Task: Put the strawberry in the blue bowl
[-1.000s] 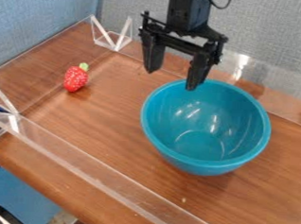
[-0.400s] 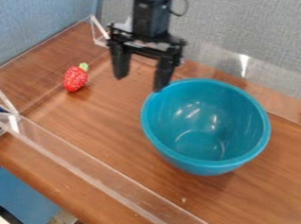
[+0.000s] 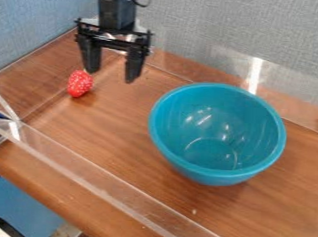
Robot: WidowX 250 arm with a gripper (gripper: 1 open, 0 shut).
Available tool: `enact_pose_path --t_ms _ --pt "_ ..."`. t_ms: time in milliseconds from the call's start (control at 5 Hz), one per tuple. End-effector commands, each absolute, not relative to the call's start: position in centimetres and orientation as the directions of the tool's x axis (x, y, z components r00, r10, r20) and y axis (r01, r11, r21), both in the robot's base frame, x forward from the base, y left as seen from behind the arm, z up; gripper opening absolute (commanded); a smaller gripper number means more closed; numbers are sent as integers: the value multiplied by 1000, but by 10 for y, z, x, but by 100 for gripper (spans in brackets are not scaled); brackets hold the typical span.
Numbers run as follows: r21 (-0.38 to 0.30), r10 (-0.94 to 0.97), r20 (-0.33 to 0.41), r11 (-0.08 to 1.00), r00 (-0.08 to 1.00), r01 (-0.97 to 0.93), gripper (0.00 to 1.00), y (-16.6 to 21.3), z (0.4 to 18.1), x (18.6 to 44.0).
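Observation:
The small red strawberry (image 3: 80, 82) with its green top lies on the wooden table at the left, near the back wall. My gripper (image 3: 111, 68) hangs just right of it and slightly above, pointing down, open, nothing between its black fingers (image 3: 133, 69). The left finger stands close beside the strawberry without touching it. The large teal-blue bowl (image 3: 216, 134) sits upright on the right half of the table and is empty inside.
A clear acrylic wall (image 3: 79, 166) runs along the table's front and left sides, with another panel (image 3: 258, 71) at the back right. A blue-grey backdrop stands behind. Bare wood (image 3: 95, 122) lies between strawberry and bowl.
The open gripper has travelled left from above the bowl's back rim to just beside the strawberry and dropped slightly, rolling a little. Strawberry and bowl have stayed put.

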State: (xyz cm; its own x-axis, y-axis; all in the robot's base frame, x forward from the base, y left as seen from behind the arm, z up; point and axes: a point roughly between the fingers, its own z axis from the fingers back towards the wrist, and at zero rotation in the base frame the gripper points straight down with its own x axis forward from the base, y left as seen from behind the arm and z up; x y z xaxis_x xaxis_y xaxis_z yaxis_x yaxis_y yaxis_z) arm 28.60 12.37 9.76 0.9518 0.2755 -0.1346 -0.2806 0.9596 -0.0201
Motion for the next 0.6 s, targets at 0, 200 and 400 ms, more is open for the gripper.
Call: enact_pose_path --t_ms 0,200,400 --pt "-1 313 -65 950 948 -313 100 150 108 295" --pt "3 335 -69 942 940 -336 100 161 101 297" --pt "0 350 -80 936 933 -351 100 168 94 299"
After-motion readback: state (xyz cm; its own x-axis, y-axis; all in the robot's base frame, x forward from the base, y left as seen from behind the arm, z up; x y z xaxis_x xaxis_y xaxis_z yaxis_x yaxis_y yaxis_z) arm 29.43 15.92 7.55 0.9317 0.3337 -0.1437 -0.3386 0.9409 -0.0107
